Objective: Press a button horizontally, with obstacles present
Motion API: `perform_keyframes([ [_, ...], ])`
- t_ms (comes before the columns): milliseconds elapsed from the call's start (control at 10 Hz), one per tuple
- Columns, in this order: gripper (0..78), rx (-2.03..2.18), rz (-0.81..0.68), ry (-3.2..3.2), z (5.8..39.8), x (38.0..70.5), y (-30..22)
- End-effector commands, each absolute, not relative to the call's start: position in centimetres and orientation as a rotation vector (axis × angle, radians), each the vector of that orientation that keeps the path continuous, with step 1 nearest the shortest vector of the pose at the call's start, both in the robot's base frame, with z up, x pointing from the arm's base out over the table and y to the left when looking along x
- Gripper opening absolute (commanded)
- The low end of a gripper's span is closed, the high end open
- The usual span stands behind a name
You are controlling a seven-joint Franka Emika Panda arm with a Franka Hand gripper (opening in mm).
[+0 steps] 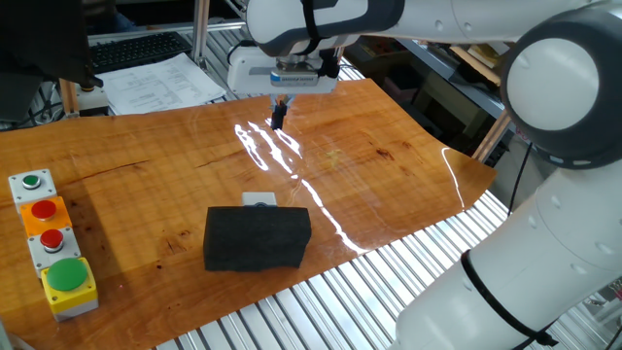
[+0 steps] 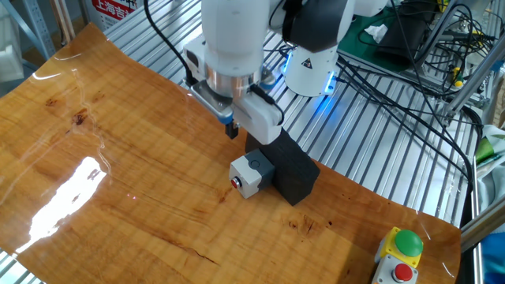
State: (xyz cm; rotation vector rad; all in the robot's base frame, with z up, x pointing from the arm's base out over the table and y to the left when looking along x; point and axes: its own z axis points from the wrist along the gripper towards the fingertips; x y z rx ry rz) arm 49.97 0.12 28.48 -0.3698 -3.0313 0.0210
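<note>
The button shows in one fixed view as a small pale grey-white piece (image 1: 259,199) peeking out behind the black rectangular block (image 1: 257,237). In the other fixed view it is a small grey box (image 2: 251,173) with a tiny red dot on its front face, set against the black block (image 2: 286,167). My gripper (image 1: 279,115) hangs over the far part of the wooden board, well behind the block. In the other fixed view the gripper (image 2: 231,130) is just above and left of the grey box, apart from it. Its fingertips are together and hold nothing.
A stack of boxes with green and red round buttons (image 1: 51,243) stands at the board's left edge and shows at the lower right of the other fixed view (image 2: 404,252). The wooden board (image 1: 389,165) lies on a slatted metal table. Cables and the robot base (image 2: 316,55) are behind.
</note>
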Motion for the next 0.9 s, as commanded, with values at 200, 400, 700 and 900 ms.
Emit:
perform_keyframes([
  [200,0.0,-0.389,-0.011,-3.070,26.64,50.11,0.22],
  [400,0.0,-0.396,-0.023,-3.073,26.64,50.11,0.22],
  [700,0.0,-0.456,-0.060,-3.042,26.64,50.11,0.22],
  [900,0.0,-0.470,-0.058,-3.031,26.64,50.11,0.22],
])
